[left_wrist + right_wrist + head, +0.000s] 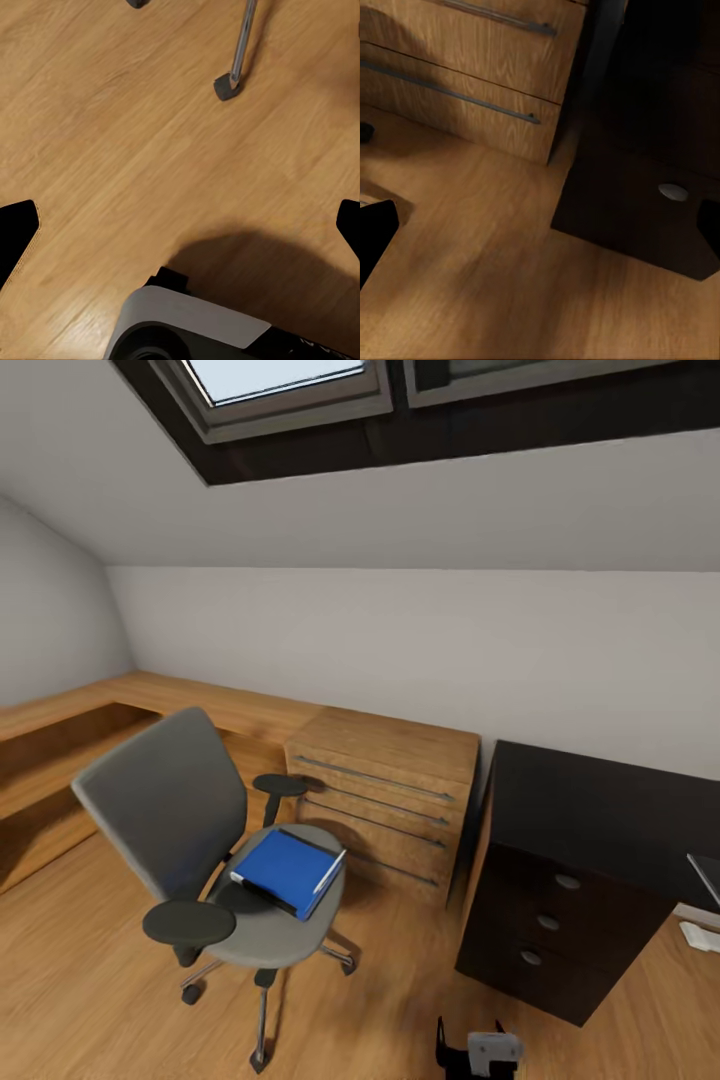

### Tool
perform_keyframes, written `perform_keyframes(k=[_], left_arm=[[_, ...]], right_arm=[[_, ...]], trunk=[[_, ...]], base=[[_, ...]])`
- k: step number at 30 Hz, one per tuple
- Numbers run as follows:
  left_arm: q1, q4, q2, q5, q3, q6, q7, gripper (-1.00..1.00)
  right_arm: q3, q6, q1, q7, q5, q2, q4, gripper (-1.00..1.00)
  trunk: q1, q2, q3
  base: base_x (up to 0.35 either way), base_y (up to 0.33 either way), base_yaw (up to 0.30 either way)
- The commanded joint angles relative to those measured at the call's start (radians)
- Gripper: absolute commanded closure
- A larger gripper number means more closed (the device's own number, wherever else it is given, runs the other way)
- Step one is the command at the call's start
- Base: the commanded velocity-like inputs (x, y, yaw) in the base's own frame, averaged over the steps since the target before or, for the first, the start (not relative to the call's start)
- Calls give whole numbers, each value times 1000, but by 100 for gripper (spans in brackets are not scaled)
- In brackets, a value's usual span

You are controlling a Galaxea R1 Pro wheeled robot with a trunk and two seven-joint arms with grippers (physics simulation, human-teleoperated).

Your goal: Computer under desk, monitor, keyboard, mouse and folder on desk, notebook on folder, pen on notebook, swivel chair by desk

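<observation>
The swivel chair [190, 810] stands on the wooden floor left of centre, grey with black armrests. On its seat lies the blue folder [283, 868], with the pale pen [329, 871] along its right edge. I cannot make out the notebook. The black desk [600, 810] is at the right, its drawer unit [548, 922] showing round silver knobs. Monitor, keyboard, mouse and computer are out of view. My right gripper [478, 1050] [540, 232] hangs low before the drawer unit, open and empty. My left gripper [180, 225] is open over bare floor near a chair leg [241, 41].
A light wooden chest [385, 800] with bar handles stands between chair and desk. A low wooden ledge [60, 730] runs along the left wall under the sloped ceiling. A thin grey edge [706, 875] and a white object [700, 937] sit at the right border.
</observation>
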Motion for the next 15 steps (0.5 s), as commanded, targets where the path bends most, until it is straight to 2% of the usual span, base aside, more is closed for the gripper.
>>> perform_keyframes(k=[1, 4, 5, 8, 9, 11, 12, 15], left_arm=[[-1, -1, 2, 11, -5, -8, 6, -100], [-1, 0, 2, 11, -5, -8, 6, -100], [-1, 0, 2, 11, -5, -9, 6, -100], [-1, 0, 2, 11, -5, -9, 6, -100], [-1, 0, 2, 12, -5, -9, 6, -100], [-1, 0, 2, 12, -5, -9, 6, -100], [-1, 0, 2, 12, -5, -9, 6, -100], [-1, 0, 3, 13, -5, -9, 6, -100]], right_arm=[[-1, 57, -2, -12, 8, 2, -56, -100], [-4, 178, -4, -11, 5, 3, -157, -100], [-6, 277, -7, -10, -1, 3, -230, -100], [-7, 439, -15, -9, -20, 4, -342, -100], [-8, 549, -20, -9, -41, 5, -417, -100], [-8, 662, -26, -10, -67, 6, -493, -100], [-7, 780, -32, -11, -99, 9, -569, -100], [-7, 957, -47, -13, -155, 26, -668, -100]], trunk=[[0, -1, -1], [0, -1, -1], [0, -1, -1], [0, -1, -1], [0, -1, -1], [0, -1, -1], [0, -1, -1], [0, -1, -1]], base=[[-58, 111, 0], [-38, 72, 0], [-19, 36, 0], [-12, 24, 0], [-6, 12, 0], [-5, 9, 0], [-3, 5, 0], [-2, 3, 0]])
